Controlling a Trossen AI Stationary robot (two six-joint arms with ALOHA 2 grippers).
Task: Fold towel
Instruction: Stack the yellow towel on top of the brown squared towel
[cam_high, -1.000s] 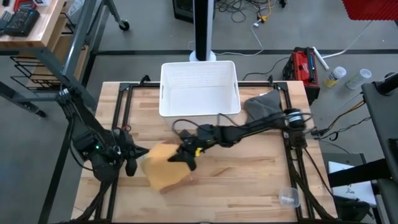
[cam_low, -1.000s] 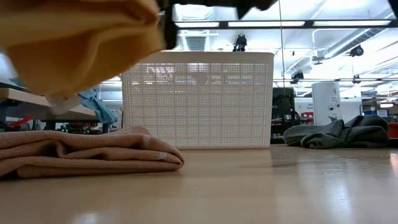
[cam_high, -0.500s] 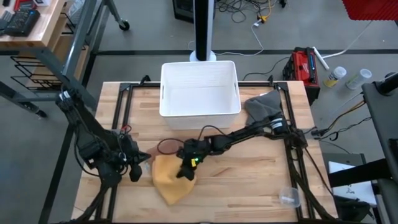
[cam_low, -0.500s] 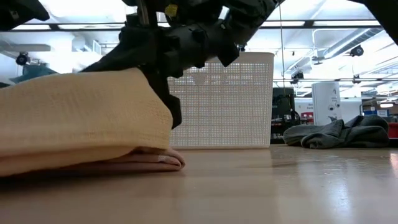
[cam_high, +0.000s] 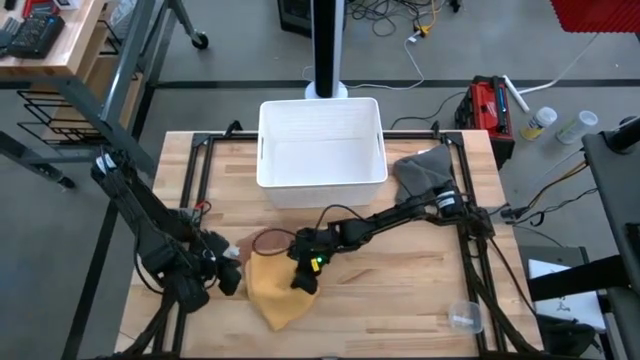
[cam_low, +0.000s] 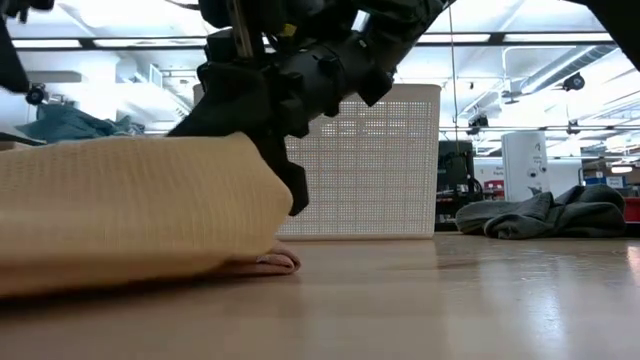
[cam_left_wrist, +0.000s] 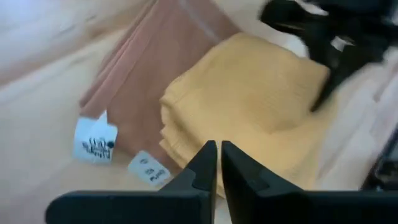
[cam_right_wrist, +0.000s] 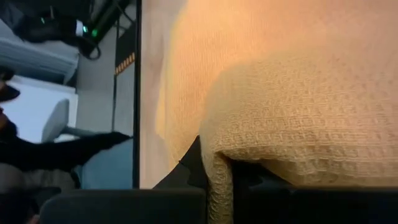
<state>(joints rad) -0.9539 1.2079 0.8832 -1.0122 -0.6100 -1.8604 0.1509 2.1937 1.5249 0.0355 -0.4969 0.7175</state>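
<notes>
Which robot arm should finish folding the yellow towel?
Probably the right: its gripper is already pinching the yellow towel. The left gripper sits shut beside the towel's edge, holding nothing.

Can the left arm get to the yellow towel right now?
Probably yes. The left tool sits right beside the yellow towel, fingers shut, with nothing between them. The right tool is already on the towel's far side.

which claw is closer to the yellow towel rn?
Right. The right claw is on the yellow towel, gripping its edge. The left claw sits shut just off the towel's left side.
</notes>
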